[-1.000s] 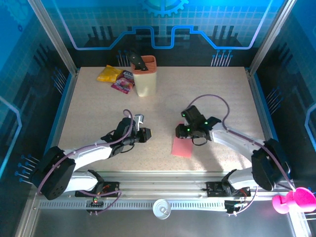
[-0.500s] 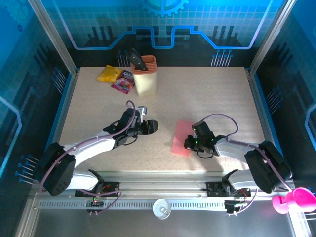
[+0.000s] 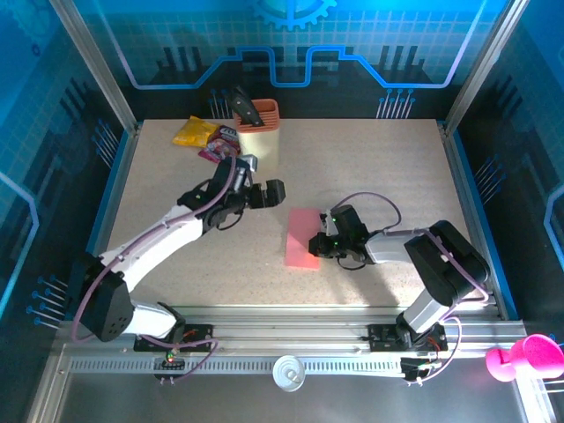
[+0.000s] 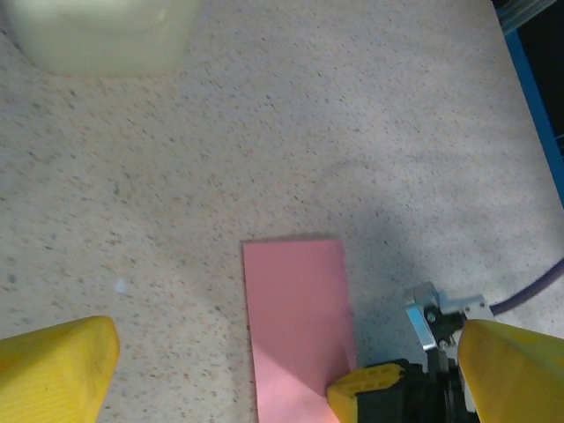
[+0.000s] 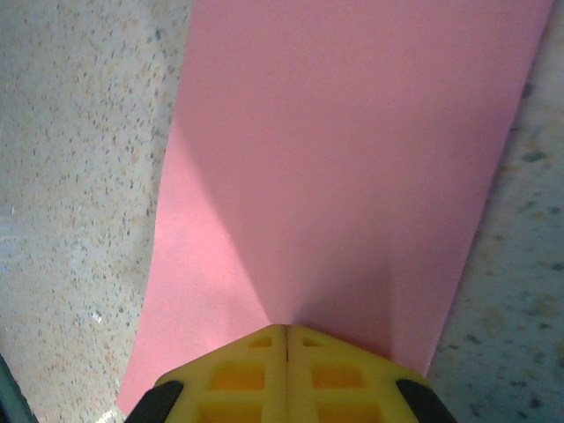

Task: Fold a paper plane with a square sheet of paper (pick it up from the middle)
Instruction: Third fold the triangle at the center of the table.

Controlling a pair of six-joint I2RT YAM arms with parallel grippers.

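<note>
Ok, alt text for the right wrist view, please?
Closed yellow fingers at the bottom centre appear to pinch the near edge of a plain pink sheet, which stretches away up the frame. Speckled beige table shows on both sides.

Table (image 3: pixel 397 167) carries pink paper (image 3: pixel 302 240), holder (image 3: pixel 258 145) (upright), yellow packet (image 3: pixel 194 132), purple packet (image 3: pixel 218 154).

The sheet of paper (image 3: pixel 304 238) is plain matte pink-red — the table (image 3: pixel 379 167) beige with fine dark speckles. The right gripper (image 5: pixel 286 333) has yellow fingers (image 5: pixel 238 370). Upper left in the top view: a yellow packet (image 3: pixel 196 132), a purple-pink packet (image 3: pixel 218 152), a cream holder (image 3: pixel 258 145) with an orange rim.
</note>
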